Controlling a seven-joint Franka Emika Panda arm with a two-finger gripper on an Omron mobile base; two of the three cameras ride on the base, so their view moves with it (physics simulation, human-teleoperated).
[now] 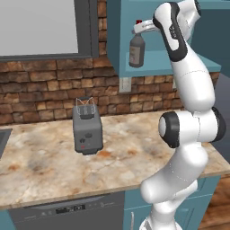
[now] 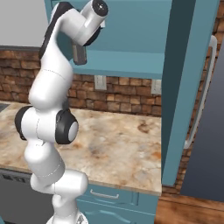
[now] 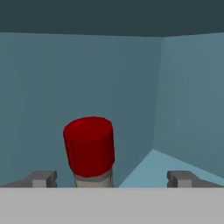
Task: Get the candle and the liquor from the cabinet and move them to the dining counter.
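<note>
The liquor (image 1: pixel 136 50), a dark bottle with a red cap (image 3: pixel 89 144), stands on the shelf of the open teal cabinet (image 1: pixel 150 63). My gripper (image 1: pixel 141 28) is up at the bottle's neck, reaching into the cabinet. In the hand view the gripper (image 3: pixel 112 179) is open, with the cap between the two fingertips (image 3: pixel 42 179), nearer the left one and touching neither. The bottle's body (image 2: pixel 79 55) peeks out behind my arm in the right base view. The candle and the dining counter are out of view.
A grey toaster (image 1: pixel 87 128) stands on the marbled counter (image 1: pixel 45 157) below the cabinet, over a dishwasher (image 1: pixel 67 211). The cabinet door (image 2: pixel 188 87) hangs open at the right with its silver handle (image 2: pixel 202 94). Brick wall behind.
</note>
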